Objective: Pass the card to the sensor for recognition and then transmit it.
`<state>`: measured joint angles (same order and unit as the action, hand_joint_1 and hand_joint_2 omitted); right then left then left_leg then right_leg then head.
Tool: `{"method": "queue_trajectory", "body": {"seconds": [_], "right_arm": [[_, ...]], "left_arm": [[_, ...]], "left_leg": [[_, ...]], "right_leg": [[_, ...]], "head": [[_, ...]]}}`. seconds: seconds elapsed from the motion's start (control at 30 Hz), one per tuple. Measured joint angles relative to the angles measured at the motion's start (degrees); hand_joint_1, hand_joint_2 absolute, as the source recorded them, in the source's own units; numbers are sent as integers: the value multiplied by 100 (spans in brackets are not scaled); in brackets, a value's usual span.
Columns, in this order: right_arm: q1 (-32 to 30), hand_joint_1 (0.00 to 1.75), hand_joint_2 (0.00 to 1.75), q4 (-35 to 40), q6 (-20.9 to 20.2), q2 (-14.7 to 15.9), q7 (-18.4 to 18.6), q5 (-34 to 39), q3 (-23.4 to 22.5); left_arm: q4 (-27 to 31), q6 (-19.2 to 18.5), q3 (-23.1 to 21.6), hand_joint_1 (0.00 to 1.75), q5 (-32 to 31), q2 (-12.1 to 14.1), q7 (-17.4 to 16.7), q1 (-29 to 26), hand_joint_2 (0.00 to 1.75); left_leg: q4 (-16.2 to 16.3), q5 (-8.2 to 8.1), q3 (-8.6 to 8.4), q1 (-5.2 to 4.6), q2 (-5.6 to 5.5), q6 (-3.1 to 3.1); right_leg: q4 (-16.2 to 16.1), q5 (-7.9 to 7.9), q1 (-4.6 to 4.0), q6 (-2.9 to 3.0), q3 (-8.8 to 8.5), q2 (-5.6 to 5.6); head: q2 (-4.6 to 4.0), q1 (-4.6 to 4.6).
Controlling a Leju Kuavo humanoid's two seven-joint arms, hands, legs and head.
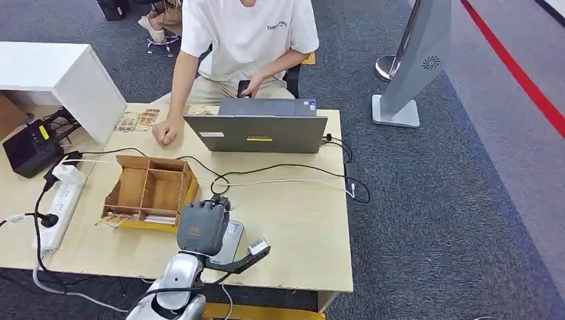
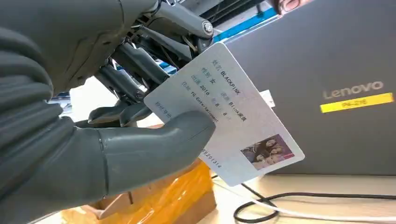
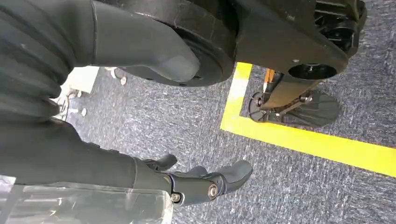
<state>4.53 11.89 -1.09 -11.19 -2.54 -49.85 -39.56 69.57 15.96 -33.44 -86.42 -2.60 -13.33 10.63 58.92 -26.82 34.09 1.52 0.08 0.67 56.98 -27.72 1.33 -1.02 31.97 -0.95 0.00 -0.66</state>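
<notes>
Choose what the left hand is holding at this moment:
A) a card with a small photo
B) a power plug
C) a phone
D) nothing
A: in the left wrist view the left hand pinches a white card with printed text and a small photo, in front of the grey laptop.

Left hand (image 1: 202,229) over the table's near edge, card (image 2: 224,112) in it. Ahead: black cables (image 1: 280,170) across the bare tabletop (image 1: 300,220), then the laptop (image 1: 256,132). Beside the hand, the cardboard divider box (image 1: 150,190). No open table between hand and cables.
</notes>
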Motion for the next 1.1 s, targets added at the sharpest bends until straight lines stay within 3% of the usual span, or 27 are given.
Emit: {"method": "queue_trajectory", "body": {"seconds": [0.33,0.63,0.93,1.1], "right_arm": [[-7,0,175,0,0,11,2,-6,-96],[-15,0,175,0,0,15,24,-11,-186],[-25,0,175,0,-2,20,66,-9,-304],[-33,0,175,0,-2,26,68,-18,-337]], "left_arm": [[11,-692,-24,175,-2,-15,-590,-18,175],[-223,-1237,-46,175,-2,-63,-748,1,175],[-278,-1404,-109,175,2,-31,-562,-295,175],[-58,-999,-105,175,2,48,-475,-263,175]], "left_leg": [[0,0,0,0,0,0],[0,0,1,0,0,0],[-1,-1,0,0,-1,0],[-1,2,0,0,-1,-1]], "right_leg": [[0,0,0,0,0,0],[0,0,0,0,0,0],[0,-1,0,-1,-1,2],[1,0,0,-1,-2,2]], "head": [[0,-2],[0,-2],[0,-2],[0,-2]]}}
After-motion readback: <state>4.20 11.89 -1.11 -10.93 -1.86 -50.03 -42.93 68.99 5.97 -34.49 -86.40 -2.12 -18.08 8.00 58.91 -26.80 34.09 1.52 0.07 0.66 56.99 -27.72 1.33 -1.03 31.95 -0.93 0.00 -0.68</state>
